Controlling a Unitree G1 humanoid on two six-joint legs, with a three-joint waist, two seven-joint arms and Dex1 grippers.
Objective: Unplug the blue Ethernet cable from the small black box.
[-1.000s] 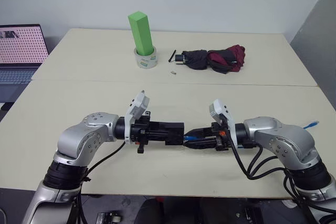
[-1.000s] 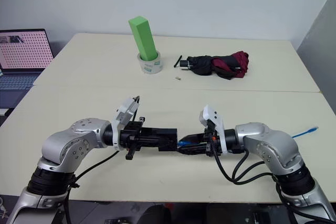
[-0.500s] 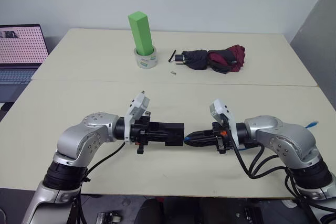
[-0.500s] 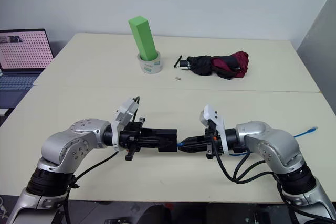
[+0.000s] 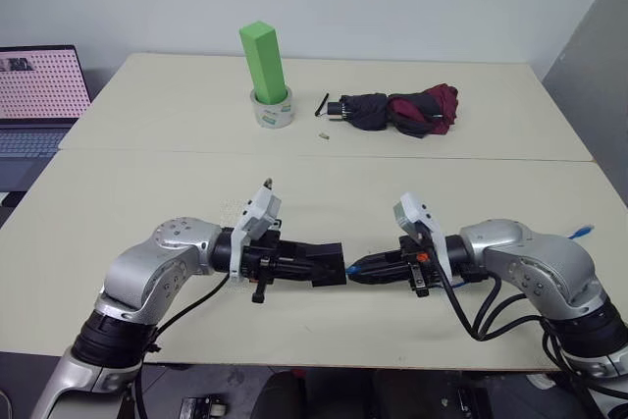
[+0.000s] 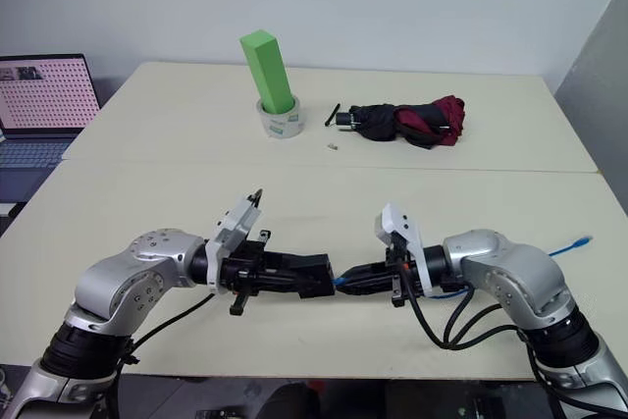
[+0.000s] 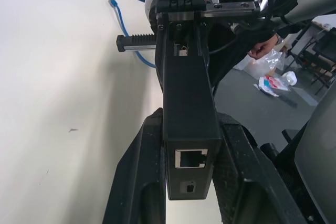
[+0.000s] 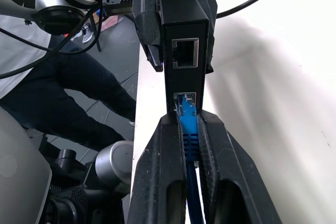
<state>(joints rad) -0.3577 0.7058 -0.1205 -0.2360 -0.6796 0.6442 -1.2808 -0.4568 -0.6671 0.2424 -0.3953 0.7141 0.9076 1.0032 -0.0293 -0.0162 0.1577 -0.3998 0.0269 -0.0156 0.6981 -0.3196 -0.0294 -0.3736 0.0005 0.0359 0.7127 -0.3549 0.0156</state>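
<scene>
My left gripper [image 5: 306, 263] is shut on the small black box [image 5: 324, 265] and holds it level above the table's front, pointing right. The blue Ethernet cable [image 8: 188, 136] runs between the fingers of my right gripper [image 5: 357, 268], which is shut on it just behind the plug. The plug's tip sits at the mouth of the box's [image 8: 184, 24] lower port; I cannot tell how deep. A second port above it is empty. The cable's free end [image 5: 586, 232] lies on the table at the right.
At the back of the table [image 5: 177, 174] a green block [image 5: 263, 58] stands in a roll of tape [image 5: 274, 111]. A folded black-and-maroon umbrella [image 5: 402, 111] lies to its right. A laptop [image 5: 34, 95] sits at the far left.
My right gripper's fingers have narrowed and shut on the cable behind the plug. The box now tilts slightly down toward the right gripper.
</scene>
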